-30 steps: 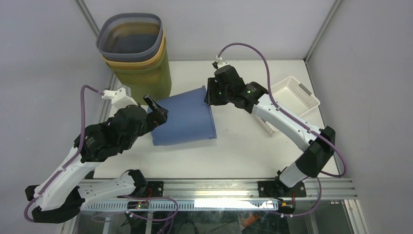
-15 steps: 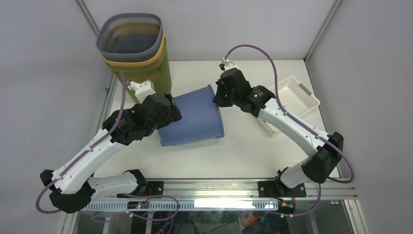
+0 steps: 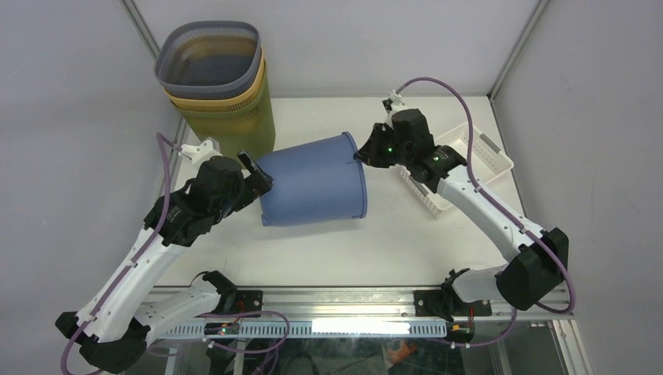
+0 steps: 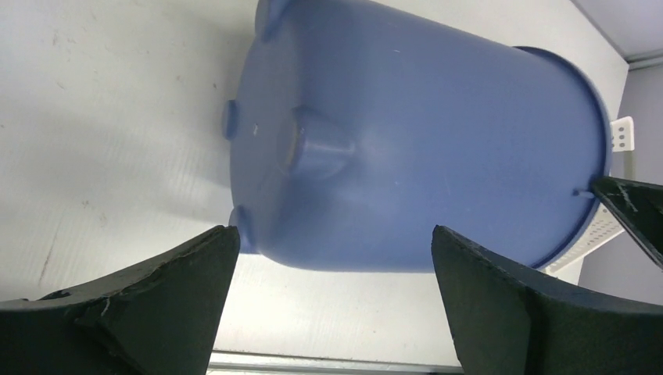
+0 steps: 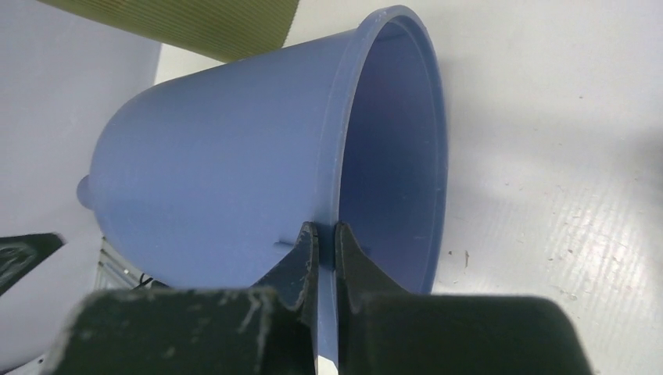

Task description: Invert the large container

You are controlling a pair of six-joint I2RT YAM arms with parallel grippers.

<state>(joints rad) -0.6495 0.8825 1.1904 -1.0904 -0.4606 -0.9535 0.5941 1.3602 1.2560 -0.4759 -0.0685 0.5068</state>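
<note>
The large container (image 3: 313, 189) is a blue plastic bucket lying on its side in the middle of the table, its mouth facing right and its footed bottom facing left. My right gripper (image 3: 358, 157) is shut on the container's rim (image 5: 336, 195), one finger inside the mouth and one outside (image 5: 325, 234). My left gripper (image 3: 256, 178) stands open at the bucket's bottom end. In the left wrist view the blue bottom (image 4: 313, 148) lies beyond both wide-spread fingertips (image 4: 195, 258), not touching them.
A stack of tall ribbed baskets (image 3: 219, 82), grey over yellow over olive, stands at the back left close to the bucket. A white perforated tray (image 3: 469, 156) sits at the right, partly under my right arm. Grey walls enclose the table.
The right gripper closed on the bucket's rim and moved right, dragging the bucket to the right with it. The left arm came down a little near the bucket's bottom, staying open.
</note>
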